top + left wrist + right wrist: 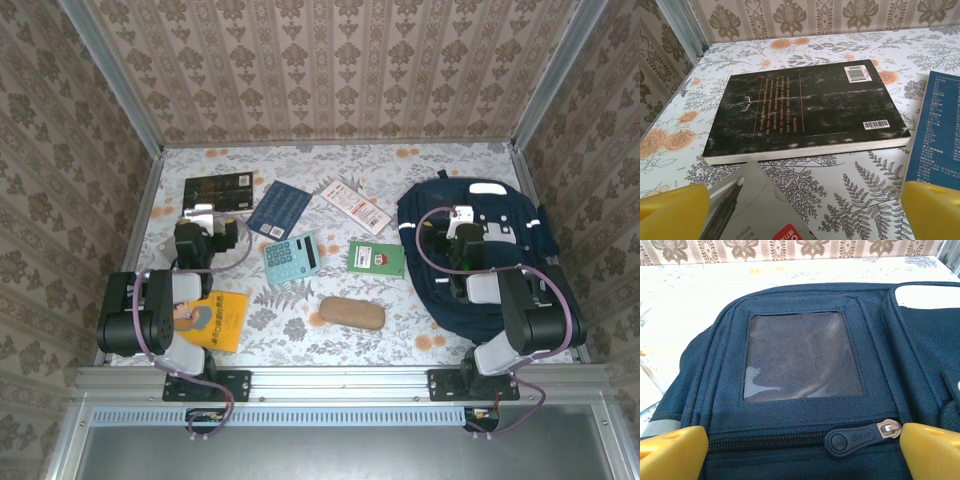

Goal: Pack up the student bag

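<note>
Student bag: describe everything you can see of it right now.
The student bag is a large navy backpack of woven fabric, lying flat at the right side of the table. It has thin white stripes, a white patch and a clear window pocket. Below that, a zipper runs shut up to its dark pull. The right hand hangs open over it; contact is unclear.

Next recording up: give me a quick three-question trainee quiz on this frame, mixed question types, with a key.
1. True or false: the black book is already inside the student bag.
2. Which item lies closest to the left arm? A calculator, B yellow book, C brown case.
3. Fill in: the left fingers and right fingers both stand ___.
Key: 1 false; 2 B; 3 open.
</note>
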